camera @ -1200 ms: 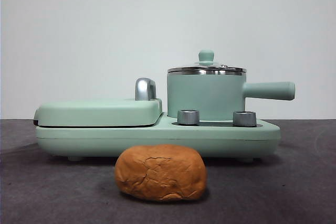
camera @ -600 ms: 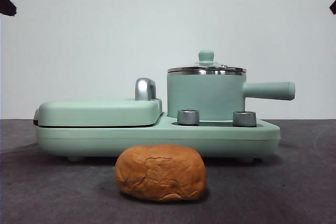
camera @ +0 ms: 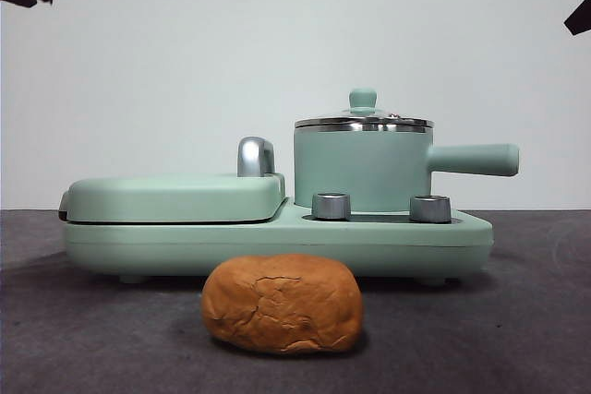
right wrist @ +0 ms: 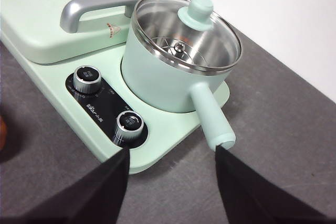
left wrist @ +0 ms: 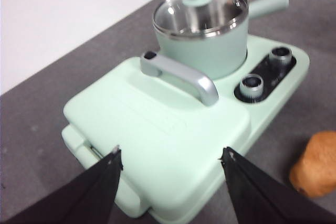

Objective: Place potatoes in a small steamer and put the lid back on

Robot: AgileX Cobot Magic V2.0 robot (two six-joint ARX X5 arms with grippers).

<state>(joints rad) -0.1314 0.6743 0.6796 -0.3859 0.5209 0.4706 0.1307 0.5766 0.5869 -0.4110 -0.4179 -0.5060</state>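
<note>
The bread (camera: 282, 304) lies at the table's (camera: 536, 320) front edge; likely light, crusty, best gripped across its middle. The lid (right wrist: 186, 34) sits on the steamer (camera: 362, 171). Both grippers' (left wrist: 170, 163) (right wrist: 172, 156) jaws stand apart, empty.

On the cooker (right wrist: 173, 129), the black control panel (right wrist: 102, 109) carries a line of white print beside the two knobs (right wrist: 86, 78); it is a brand mark, but the letters are too small to read. Tiny white marks ring each knob, also unreadable. A small brown emblem (right wrist: 112, 29) sits on the grill cover (right wrist: 37, 19), its wording illegible.
</note>
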